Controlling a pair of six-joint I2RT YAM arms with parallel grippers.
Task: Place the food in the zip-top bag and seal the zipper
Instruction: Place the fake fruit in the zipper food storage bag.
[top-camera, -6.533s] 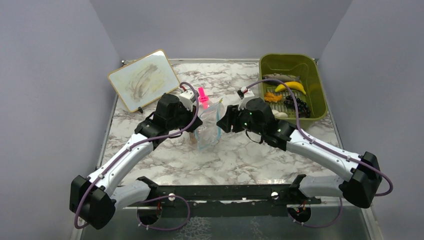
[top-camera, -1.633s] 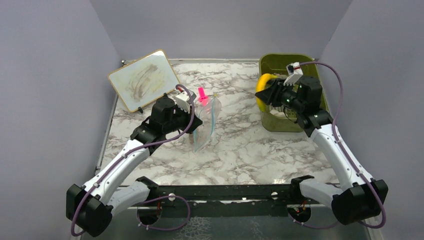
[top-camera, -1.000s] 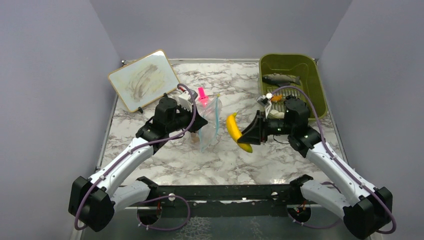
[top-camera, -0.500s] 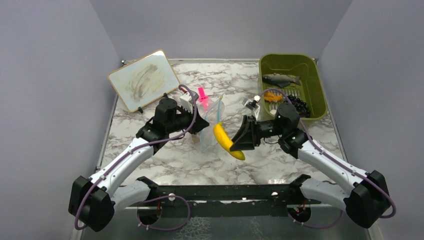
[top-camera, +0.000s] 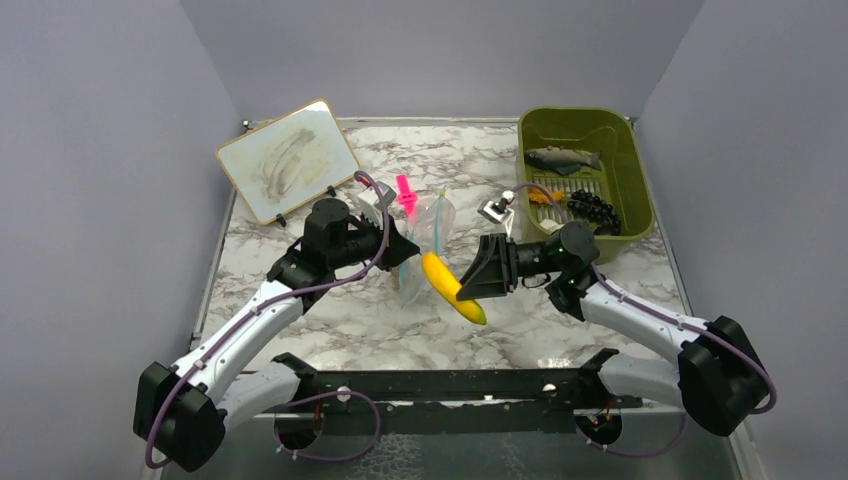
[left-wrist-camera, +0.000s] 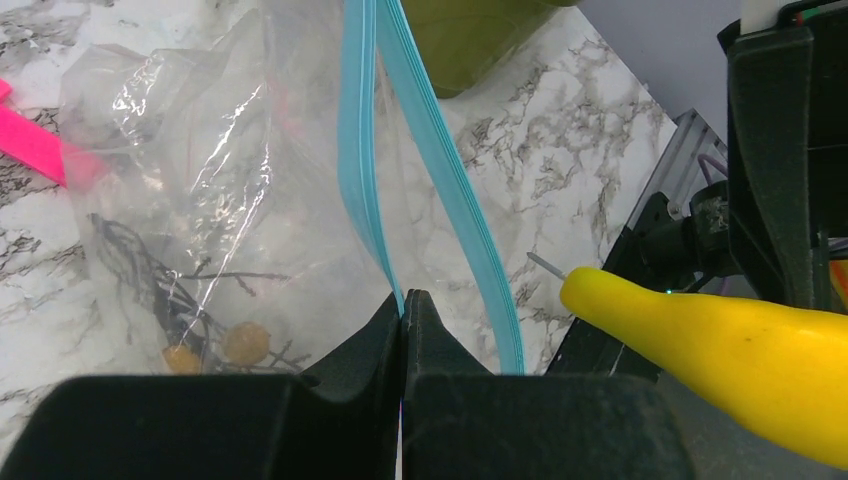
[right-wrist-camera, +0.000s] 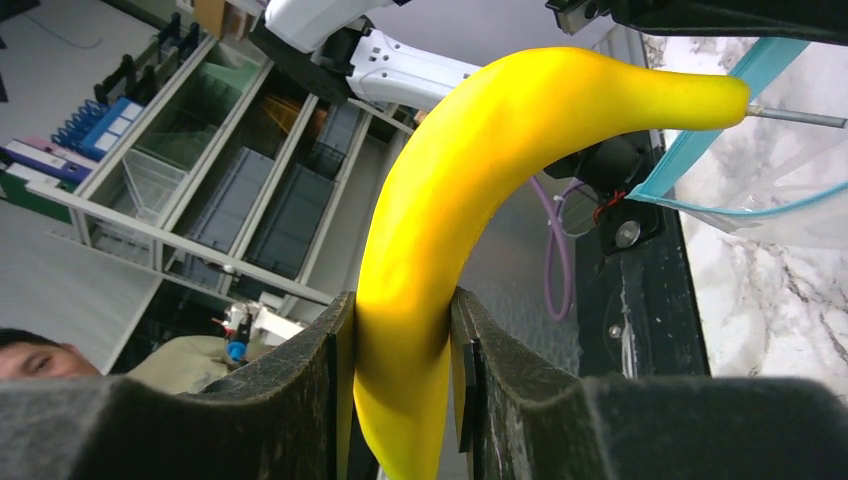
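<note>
Pinched one blue strip of the bag in the closed left gripper, propping the mouth open. Clamped the banana in the right gripper, tip just beside that mouth. Judged loading barely begun, with fish lying in the bin. Needed next: steering the tip between the strips before letting go.

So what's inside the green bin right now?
A grey fish, an orange piece and a dark bunch of grapes lie in the green bin. The right arm covers its near corner, so a white piece there is partly hidden.
</note>
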